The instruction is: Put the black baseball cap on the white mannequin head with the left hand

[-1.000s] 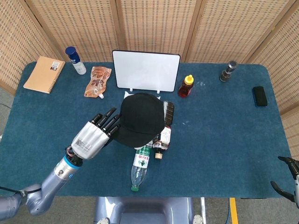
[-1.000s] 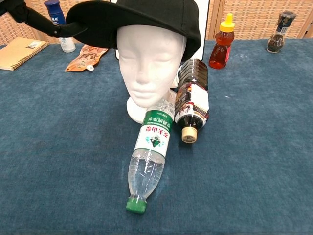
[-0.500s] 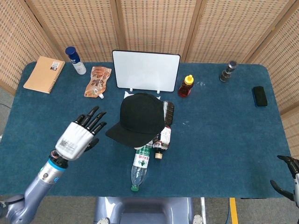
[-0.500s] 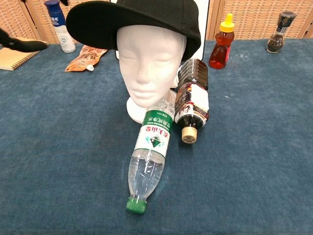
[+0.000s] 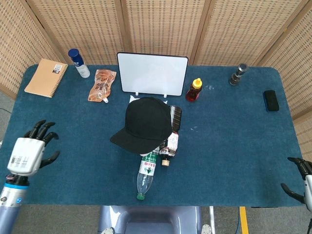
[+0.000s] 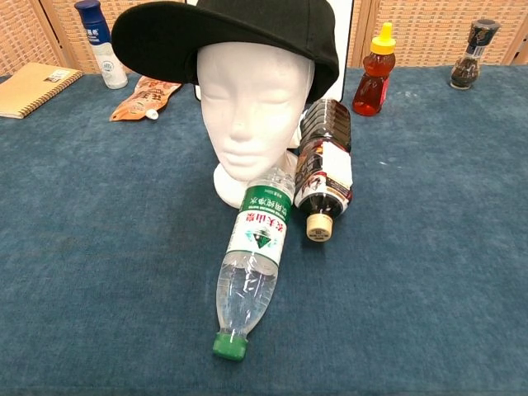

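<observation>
Sitting on mannequin head (image 6: 252, 103), black cap (image 6: 231, 33)

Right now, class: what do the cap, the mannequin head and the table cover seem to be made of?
Black baseball cap: matte woven cloth, no shine.
White mannequin head: probably foam or plastic, dull and smooth.
Table cover: blue fabric, likely felt or short-pile carpet, with a fuzzy grain.

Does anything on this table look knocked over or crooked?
Two bottles lie on their sides against the white mannequin head: a clear water bottle and a dark-liquid bottle. The black baseball cap sits with its brim turned off to one side.
</observation>
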